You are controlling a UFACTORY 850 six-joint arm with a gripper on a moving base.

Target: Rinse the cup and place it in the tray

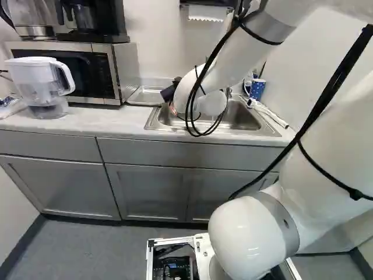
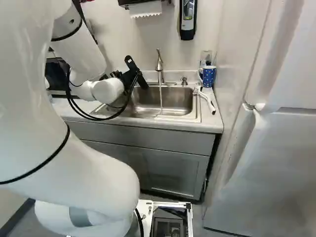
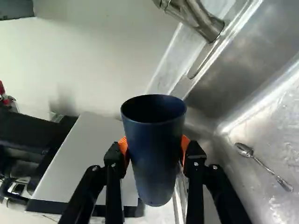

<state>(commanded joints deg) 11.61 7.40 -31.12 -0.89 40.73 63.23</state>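
Note:
At the left rim of the sink, my gripper shows partly behind the wrist in the left base view, with the dark blue cup at it. In the wrist view my gripper is shut on the cup, an orange pad against either side. The cup's open mouth faces the wrist camera. A metal tray lies between the microwave and the sink. The faucet runs a thin stream of water into the basin.
A spoon lies in the sink. The microwave and a water pitcher stand on the counter's left part. Right of the sink are a brush and a blue patterned mug; a white fridge rises farther right.

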